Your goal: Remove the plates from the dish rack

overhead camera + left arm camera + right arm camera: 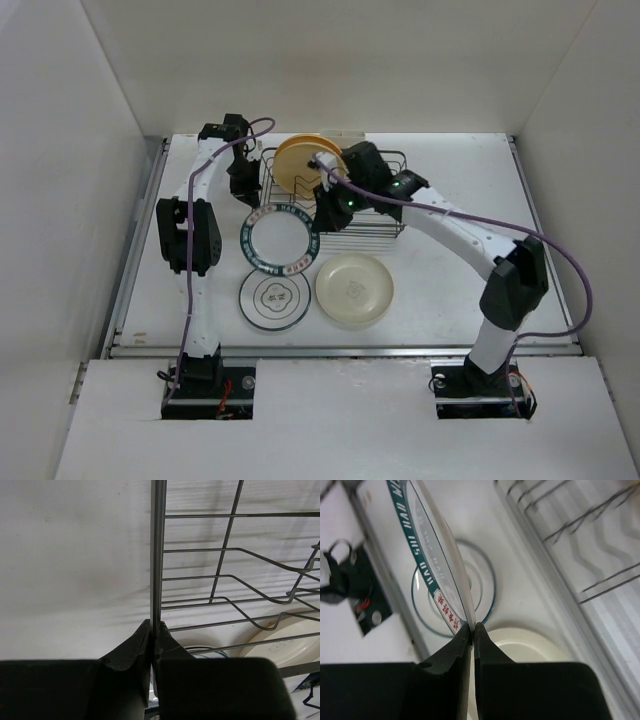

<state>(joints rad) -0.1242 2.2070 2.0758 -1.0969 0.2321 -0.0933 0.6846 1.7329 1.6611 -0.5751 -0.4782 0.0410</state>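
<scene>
The dark wire dish rack [368,222] stands at the back middle with the yellow-orange plate [296,160] upright in it. My left gripper [243,182] is shut on the rack's left edge wire [158,555]; its tips [152,627] pinch that wire. My right gripper [320,213] is shut on the rim of the teal-rimmed lettered plate [280,238], also seen in the right wrist view [427,565] with the gripper [473,627] pinching its edge. It hangs tilted just in front of the rack. The dark-ringed white plate [273,298] and the cream plate [354,290] lie flat on the table.
The ringed plate [482,587] and cream plate [530,647] lie in front of the held plate. The rack's wires [580,540] are to its right. White walls close in the table on both sides and the back. A metal rail [340,350] runs along the front edge.
</scene>
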